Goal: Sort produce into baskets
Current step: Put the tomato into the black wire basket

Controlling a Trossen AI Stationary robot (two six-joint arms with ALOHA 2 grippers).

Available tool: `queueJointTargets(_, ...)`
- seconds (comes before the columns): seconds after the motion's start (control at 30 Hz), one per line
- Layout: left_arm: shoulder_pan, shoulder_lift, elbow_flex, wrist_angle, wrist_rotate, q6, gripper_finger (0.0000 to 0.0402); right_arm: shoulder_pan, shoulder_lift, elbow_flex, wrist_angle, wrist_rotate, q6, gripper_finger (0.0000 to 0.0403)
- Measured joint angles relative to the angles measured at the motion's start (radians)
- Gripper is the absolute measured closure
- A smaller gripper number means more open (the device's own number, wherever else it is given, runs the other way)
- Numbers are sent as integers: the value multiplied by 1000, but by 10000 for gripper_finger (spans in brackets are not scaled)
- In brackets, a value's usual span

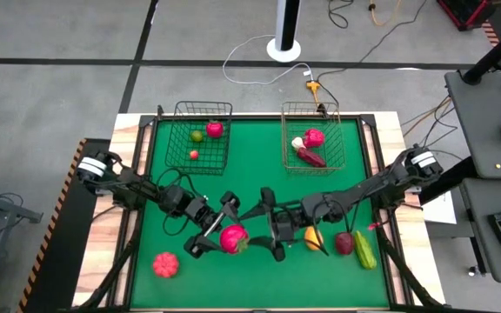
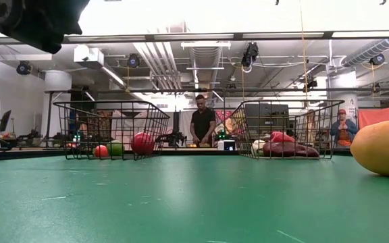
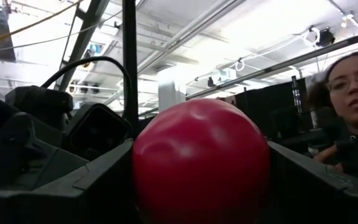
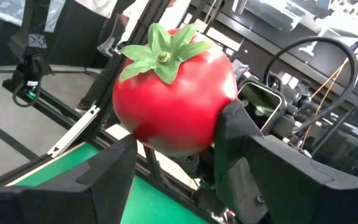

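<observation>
Green felt covers your desk (image 1: 250, 148), set on a grey workshop floor with people standing in the room beyond it.

Your left pincer (image 1: 218, 233) sits near the front middle of the desk, lifted off the felt, its two fingers pressed against the sides of a red tomato (image 1: 233, 238) with a green leafy top. Your right pincer (image 1: 272, 228) is just beside it, facing the tomato from the other side with its fingers part open around it.

To the right of that pincer lie a yellow-orange fruit (image 1: 313, 237), a dark red piece (image 1: 344, 243) and a green cucumber (image 1: 365, 249). A ribbed red piece (image 1: 165, 264) rests alone at the front left.

At the back of the desk, well apart from both pincers, stand two wire baskets. One basket on the left (image 1: 177, 148) holds a red piece, a green piece and a small red one. Another basket on the right (image 1: 339, 143) holds a magenta piece, a white one and a dark reddish one.
</observation>
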Motion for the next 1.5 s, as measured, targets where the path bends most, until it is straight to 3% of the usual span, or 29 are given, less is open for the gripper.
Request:
queueJointTargets(0.3, 1, -18, -12, -3, -6, 4, 98, 0, -14, -8, -9, 48, -5, 156)
queueJointTargets(0.7, 6, -85, -18, -22, 9, -194, 98, -3, -124, -2, -87, 184, -42, 113)
queueJointTargets(1.1, -14, -109, -26, -7, 71, -403, 98, -10, -88, -16, -81, 65, 29, 149)
queueJointTargets(1.3, -14, -122, -26, -5, 96, -387, 98, 8, -42, -146, 125, 69, 47, 162)
queueJointTargets(1.5, -13, -107, -26, -8, 97, -321, 98, 8, 59, -327, 604, 79, 55, 173)
